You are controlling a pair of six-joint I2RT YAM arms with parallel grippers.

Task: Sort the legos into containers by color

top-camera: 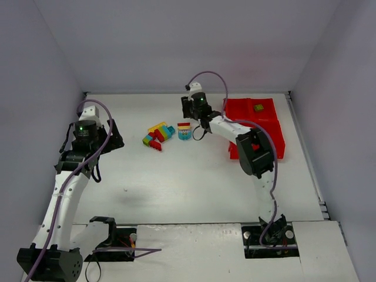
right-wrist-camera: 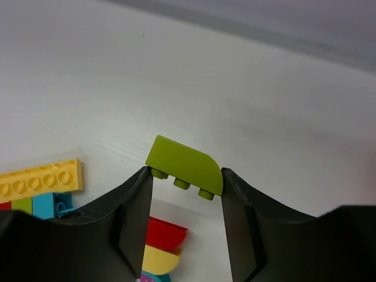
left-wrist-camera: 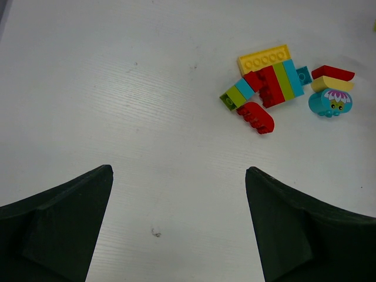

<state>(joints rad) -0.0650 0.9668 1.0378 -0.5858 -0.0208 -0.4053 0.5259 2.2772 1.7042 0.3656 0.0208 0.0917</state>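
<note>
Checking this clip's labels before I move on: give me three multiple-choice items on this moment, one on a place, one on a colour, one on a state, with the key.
1. In the top view, where does the red tray lie relative to the brick pile?
A) to its left
B) to its right
C) nearer the arm bases, between them

2. What colour is the curved brick between the right arm's fingers?
A) red
B) blue
C) green

3. How do the left arm's fingers stand?
A) wide apart with nothing between them
B) shut on a yellow brick
C) out of every view

Key:
1 B: the tray sits at the right side of the table, the pile near the middle.
2 C: the right wrist view shows the curved brick, green, touching both fingers.
3 A: the left wrist view shows only bare table between them.
</note>
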